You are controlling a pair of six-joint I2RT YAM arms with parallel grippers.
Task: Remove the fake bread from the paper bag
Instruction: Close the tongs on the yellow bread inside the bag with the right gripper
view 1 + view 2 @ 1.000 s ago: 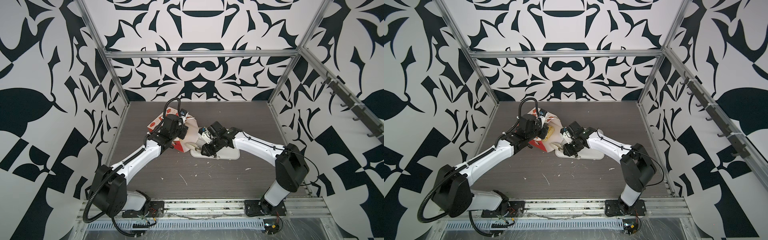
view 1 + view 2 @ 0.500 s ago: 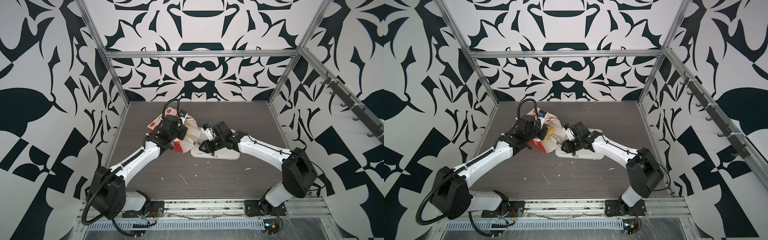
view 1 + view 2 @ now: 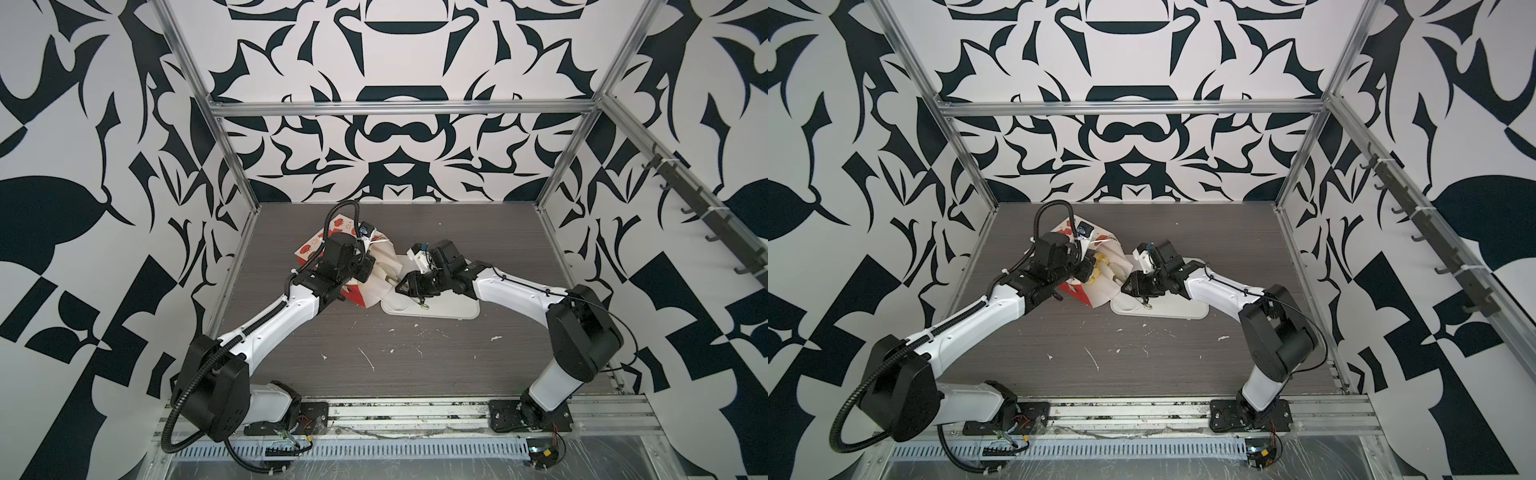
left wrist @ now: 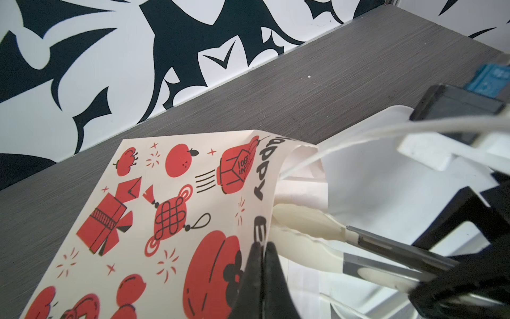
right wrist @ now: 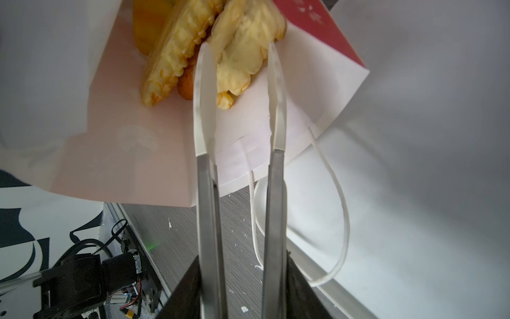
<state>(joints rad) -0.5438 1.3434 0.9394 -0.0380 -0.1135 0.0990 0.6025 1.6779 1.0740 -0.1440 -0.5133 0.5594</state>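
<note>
Right gripper [image 5: 237, 82], tong blades parted and empty, is straddling a pale roll [image 5: 242, 55] lying lengthwise straight ahead inside the paper bag [image 3: 374, 274]; left gripper [image 4: 262, 265] is pinching the bag's rim.

Two white-shelled arms [image 3: 286, 311] with black joints and black corrugated cable hoses [image 3: 178, 411]; long steel fingers [image 5: 207, 207] on the right gripper only, tipped with cream pads [image 5: 202, 96].

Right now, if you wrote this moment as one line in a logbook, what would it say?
left pincer: shut on paper bag edge | right pincer: open, tips astride a fake bread in the bag mouth | white tray: no bread
</note>
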